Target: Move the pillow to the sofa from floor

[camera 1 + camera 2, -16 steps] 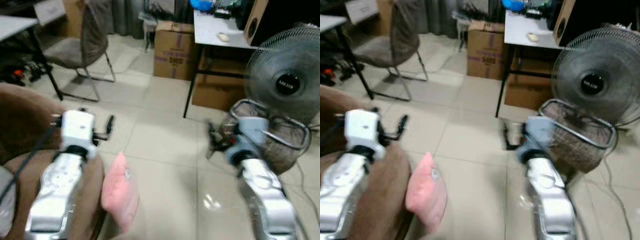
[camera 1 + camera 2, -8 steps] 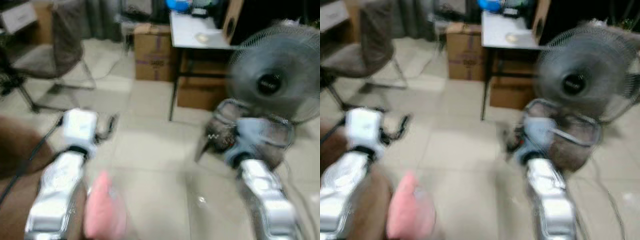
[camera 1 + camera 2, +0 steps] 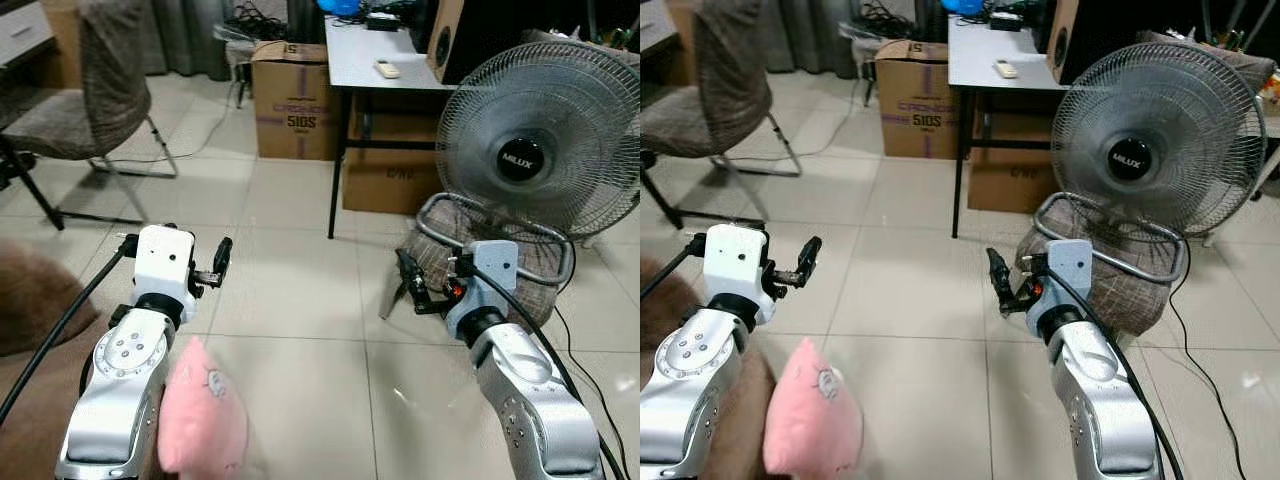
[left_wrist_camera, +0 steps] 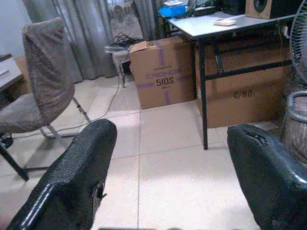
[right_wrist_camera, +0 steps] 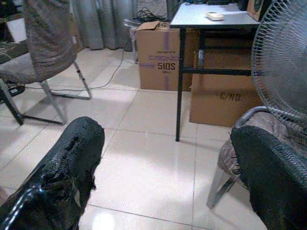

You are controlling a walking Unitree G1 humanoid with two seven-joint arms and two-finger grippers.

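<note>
A pink pillow (image 3: 202, 425) stands on its edge on the tiled floor and leans against the brown sofa (image 3: 30, 300) at the lower left. My left gripper (image 3: 175, 245) is raised above and just behind the pillow, apart from it. Its fingers (image 4: 76, 177) stand open with nothing between them. To the right, my right gripper (image 3: 408, 285) hovers open over the floor, in front of a cushioned wire frame. Between its fingers (image 5: 67, 172) there is only floor.
A large standing fan (image 3: 530, 150) and a metal frame with a grey cushion (image 3: 480, 250) sit at the right. A desk (image 3: 370, 60) with cardboard boxes (image 3: 295, 100) stands behind. A grey chair (image 3: 90, 90) is at the far left. A black cable (image 3: 575, 350) trails along the right.
The camera has swung, so the whole scene slid leftward and is sharp again. Both arms stay raised with open fingers. The pillow still leans on the sofa.
</note>
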